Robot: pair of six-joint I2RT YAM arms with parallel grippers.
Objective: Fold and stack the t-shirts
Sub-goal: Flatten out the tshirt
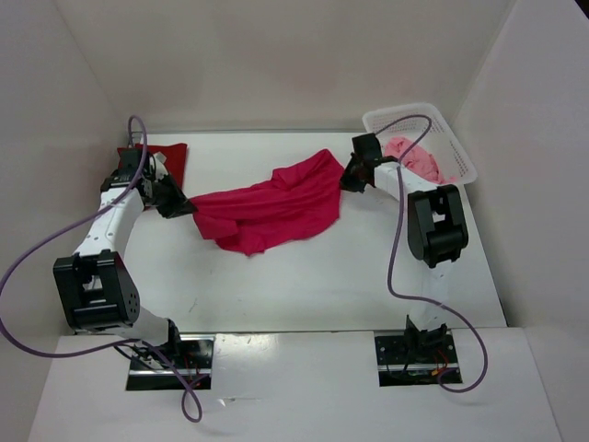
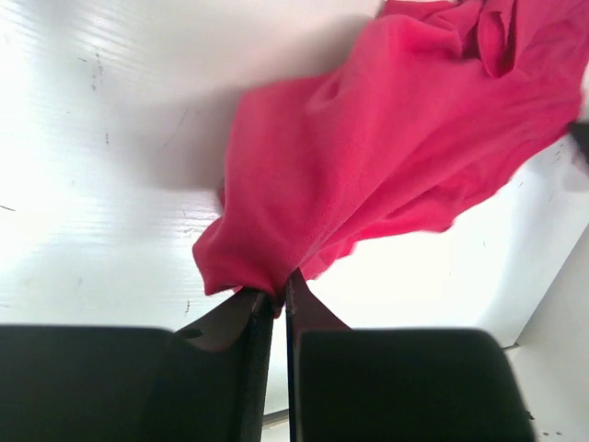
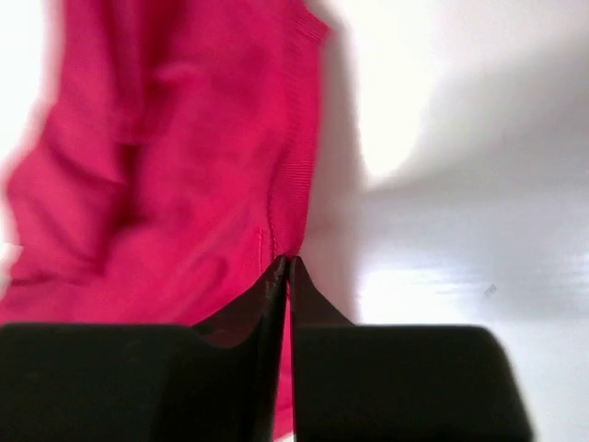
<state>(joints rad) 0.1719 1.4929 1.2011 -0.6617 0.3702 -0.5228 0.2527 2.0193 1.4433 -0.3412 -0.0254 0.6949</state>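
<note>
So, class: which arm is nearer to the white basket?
The right arm. Its jaws grip the magenta shirt just left of the basket; the left arm grips the shirt's other end, across the table by the dark red shirt.

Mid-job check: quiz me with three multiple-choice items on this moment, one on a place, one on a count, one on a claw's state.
1. Where is the pale pink shirt?
A) in the basket
B) at the table's near edge
C) mid-table

2. How many shirts are in view?
A) one
B) two
C) three

3. What is the right claw doing?
A) hanging open over bare table
B) shut on the magenta shirt
C) shut on the basket's rim

Key:
1 A: it lies inside the white lattice walls at far right.
2 C: there is the dark red shirt at far left, the magenta one in the middle and the pale pink one in the basket.
3 B: the right wrist view shows it pinched on that shirt's hem.
</note>
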